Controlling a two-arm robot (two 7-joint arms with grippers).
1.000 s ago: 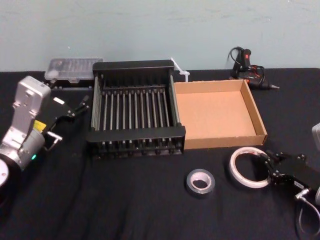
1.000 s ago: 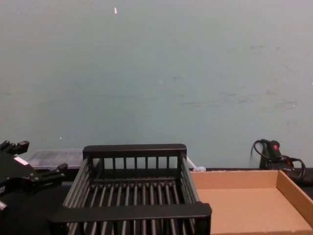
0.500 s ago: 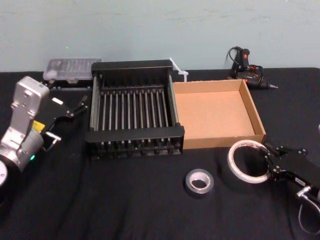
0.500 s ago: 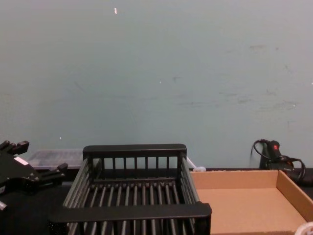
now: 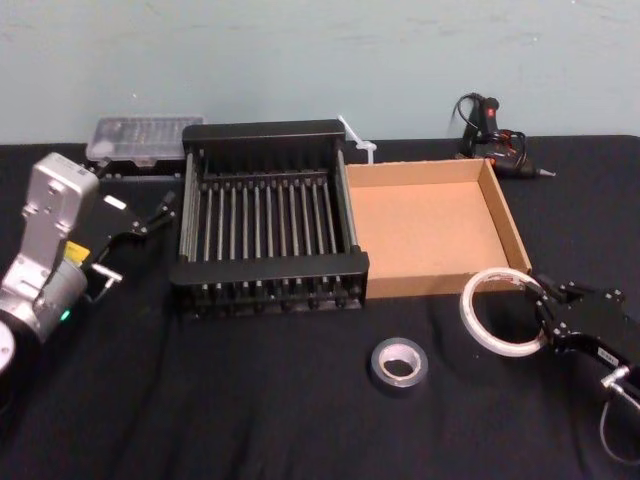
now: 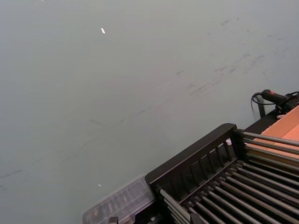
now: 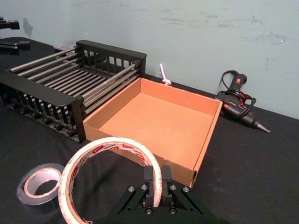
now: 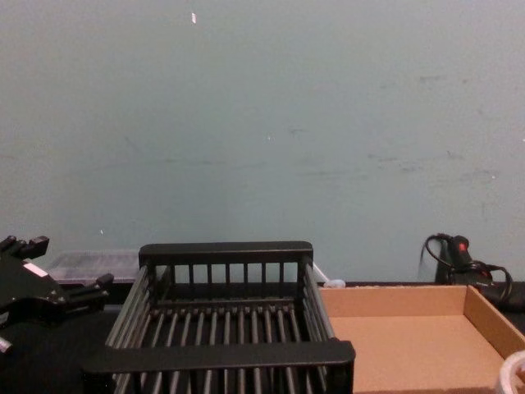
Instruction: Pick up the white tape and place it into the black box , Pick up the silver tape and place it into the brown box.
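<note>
My right gripper [image 5: 545, 313] is shut on the near rim of the white tape [image 5: 470, 318], a flat ring with red print. It holds the ring tilted in the air, just off the front right corner of the brown box [image 5: 425, 225]. In the right wrist view the fingers [image 7: 149, 179] pinch the white tape [image 7: 110, 142] edge-on. The silver tape [image 5: 400, 365] lies flat on the black cloth in front of the boxes, to the left of the white ring. The black box [image 5: 270, 268] stands against the brown box's left side. My left gripper [image 5: 138, 238] hangs open to the left of the black box.
A glue gun [image 5: 495, 140] with its cable lies behind the brown box at the back right. A clear plastic parts case [image 5: 140, 140] sits behind the black box's left corner. A white zip tie [image 5: 357, 140] lies between the boxes at the back.
My right gripper has lifted the white tape off the cloth and tilted it up; its edge now shows at the chest view's lower right. The left arm has not moved.
</note>
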